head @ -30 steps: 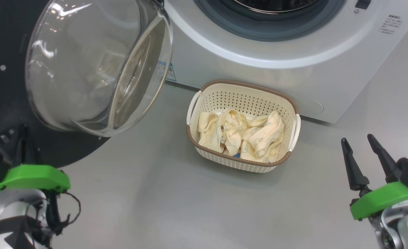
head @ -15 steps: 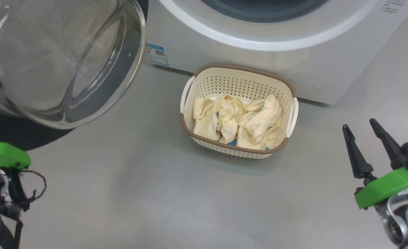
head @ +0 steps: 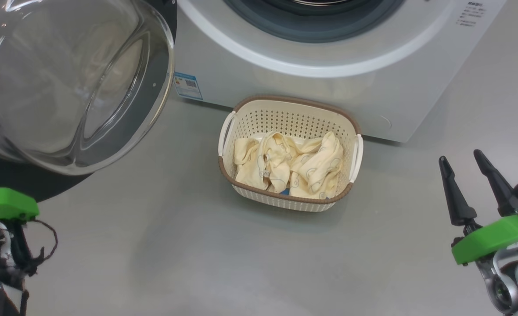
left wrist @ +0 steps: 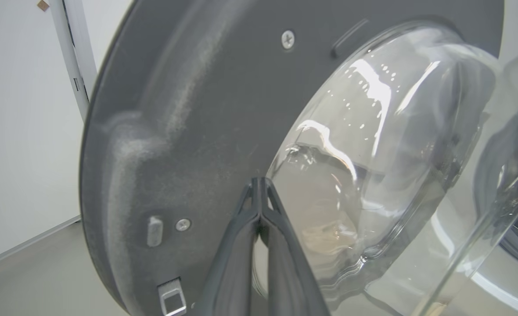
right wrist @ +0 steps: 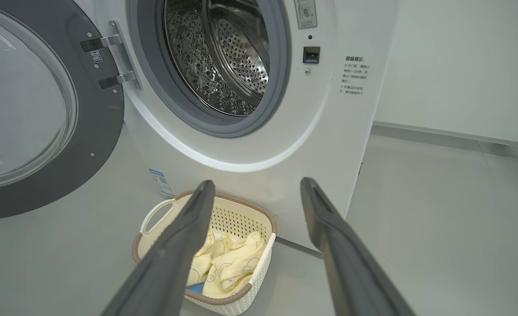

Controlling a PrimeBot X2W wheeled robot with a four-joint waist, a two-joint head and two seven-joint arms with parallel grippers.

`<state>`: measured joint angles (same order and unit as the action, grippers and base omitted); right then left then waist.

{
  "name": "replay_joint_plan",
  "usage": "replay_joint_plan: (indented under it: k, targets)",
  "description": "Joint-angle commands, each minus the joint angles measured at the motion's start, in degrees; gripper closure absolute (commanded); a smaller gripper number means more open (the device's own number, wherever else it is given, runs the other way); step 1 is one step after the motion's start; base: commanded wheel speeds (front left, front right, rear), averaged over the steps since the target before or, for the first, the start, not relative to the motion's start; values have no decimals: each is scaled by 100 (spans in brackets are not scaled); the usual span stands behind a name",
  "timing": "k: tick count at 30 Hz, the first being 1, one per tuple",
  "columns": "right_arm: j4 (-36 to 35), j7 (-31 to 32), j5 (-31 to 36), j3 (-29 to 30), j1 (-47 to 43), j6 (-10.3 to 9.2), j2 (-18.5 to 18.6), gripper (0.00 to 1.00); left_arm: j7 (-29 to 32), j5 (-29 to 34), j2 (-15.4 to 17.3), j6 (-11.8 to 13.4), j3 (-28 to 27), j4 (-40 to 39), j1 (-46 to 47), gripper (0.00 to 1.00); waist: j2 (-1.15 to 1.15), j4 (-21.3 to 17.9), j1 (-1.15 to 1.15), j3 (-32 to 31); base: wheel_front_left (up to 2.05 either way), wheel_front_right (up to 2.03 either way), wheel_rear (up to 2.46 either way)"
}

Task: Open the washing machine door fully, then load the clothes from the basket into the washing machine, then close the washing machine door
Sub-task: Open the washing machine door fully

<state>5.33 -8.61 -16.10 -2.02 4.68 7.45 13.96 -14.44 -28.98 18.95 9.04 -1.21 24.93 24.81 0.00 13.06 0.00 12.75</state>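
Big white front-loading washing machine [head: 325, 83], grey rubber-ringed mouth, perforated steel drum. It is the landmark. Its large round door [head: 66, 83], glossy black rim with a bulging clear glass bowl, stands swung open to the robot's left of the machine's mouth. It hangs on a metal hinge [right wrist: 125, 52] and leaves the mouth uncovered.

Small rectangular cream perforated plastic basket [head: 290, 116], brown rim, white side handles. It sits on the grey floor [head: 197, 254] directly in front of the machine, just beside its lower front panel, below the mouth. Pale cream-yellow fabric clothes [head: 285, 164] with faint grey line prints lie crumpled inside the basket, with a small blue bit at the near edge. Blue sticker [head: 188, 85] is low on the machine front, to the left of the basket.

Left gripper [left wrist: 259, 181]: dark fingers pressed together, nothing between them. Tips point at the door's grey inner face at the glass bowl's edge; contact with the door unclear.

Right gripper [head: 460, 156]: fingers spread apart, holding nothing. It hangs over the floor off the machine's right front, well apart from the basket.
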Motion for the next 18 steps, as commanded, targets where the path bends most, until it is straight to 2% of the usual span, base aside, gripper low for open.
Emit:
replay_joint_plan:
  k: [1,9,16,18]
  targets:
    - [-146,-81,18,-38,-13,3,60,0,-55,89,214,-22,-212,-275,-8,100,0,-87,0,-97,0,0,0]
    - [-77,-243,16,-89,-168,3,-141,0,-34,357,144,79,-104,-1464,-780,100,0,-582,0,-486,0,0,0]
    - [-82,-352,49,-129,-233,3,-267,0,243,481,189,215,28,-2528,-1340,100,0,-1029,0,-677,0,0,0]
    - [-94,-374,59,-138,-249,3,-293,0,328,509,189,246,79,-2761,-1484,89,0,-1152,0,-698,0,0,0]
